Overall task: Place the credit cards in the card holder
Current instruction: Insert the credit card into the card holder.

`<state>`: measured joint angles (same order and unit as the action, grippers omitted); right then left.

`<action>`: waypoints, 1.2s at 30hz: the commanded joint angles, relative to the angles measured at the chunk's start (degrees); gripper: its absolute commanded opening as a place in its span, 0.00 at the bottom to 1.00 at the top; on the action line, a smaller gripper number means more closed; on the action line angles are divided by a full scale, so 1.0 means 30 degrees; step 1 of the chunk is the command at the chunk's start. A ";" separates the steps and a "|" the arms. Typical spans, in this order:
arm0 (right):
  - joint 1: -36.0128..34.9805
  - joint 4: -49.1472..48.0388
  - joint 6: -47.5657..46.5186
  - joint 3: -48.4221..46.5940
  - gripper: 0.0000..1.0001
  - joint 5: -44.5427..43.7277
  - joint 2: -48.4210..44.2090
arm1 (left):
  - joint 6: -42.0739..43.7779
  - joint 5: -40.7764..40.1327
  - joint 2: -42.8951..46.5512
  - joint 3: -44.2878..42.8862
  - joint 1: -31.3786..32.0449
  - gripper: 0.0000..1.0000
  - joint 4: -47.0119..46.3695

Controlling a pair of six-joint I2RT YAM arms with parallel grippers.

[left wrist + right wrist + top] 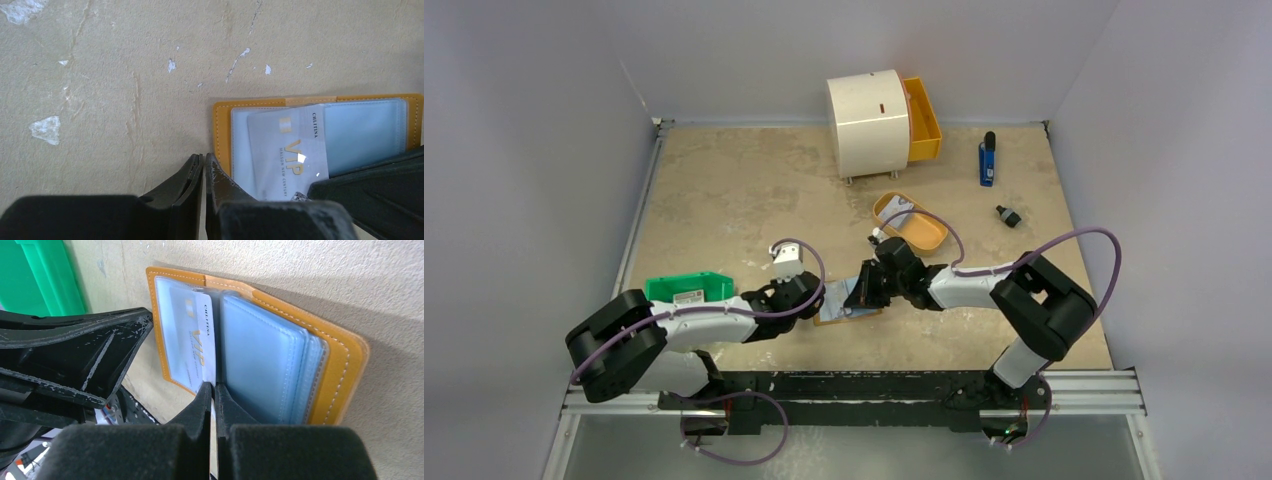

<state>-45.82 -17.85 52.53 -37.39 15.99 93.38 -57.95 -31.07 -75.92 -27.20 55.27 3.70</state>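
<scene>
Right gripper (215, 390) was pressed together, tips on the near corner of the credit card (192, 335). I read that as a pinch on the corner, which left the far edge free to lead into a pocket.

Card lay face-up, VIP print legible, on the clear sleeve (170, 320) just ahead-left of the tips. In the left wrist view it sat skewed against the sleeve edges, so I'd call it not seated. Couldn't tell if it was inside the pocket mouth or merely on top.

Just ahead-right of the tips sat the stack of spare blue sleeves (260, 355), folded to that side, presumably to expose the one page. Card holder (340, 365) itself was splayed open flat on the table (350, 280), spine running away from the tips, pockets up. That pose suited a feed from above.

Left of the tips, left gripper (204, 167) had its jaws nearly together with nothing visible between them, one jaw overlapping the holder's outer tan edge. Judged role: pin that cover so the holder wouldn't skate when the card got pushed. Contact vs hover wasn't resolvable.

Beyond it was the green bin (45, 275), not involved. Well apart from the tips, outside both wrist views, the orange tray (929, 240) held something pale. Possibly the second card, too small to confirm. Step in hand was first-card insertion, under half the job by my estimate.
</scene>
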 commanded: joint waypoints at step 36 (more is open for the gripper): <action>-0.0515 0.1162 0.0332 -0.0268 0.35 -0.0588 -0.0303 | -0.0693 0.0894 0.0236 0.0857 0.0081 0.00 -0.0245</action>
<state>-47.16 -16.91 54.94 -38.35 15.99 94.15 -59.44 -30.26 -75.46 -25.69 55.27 0.51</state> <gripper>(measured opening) 0.331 0.006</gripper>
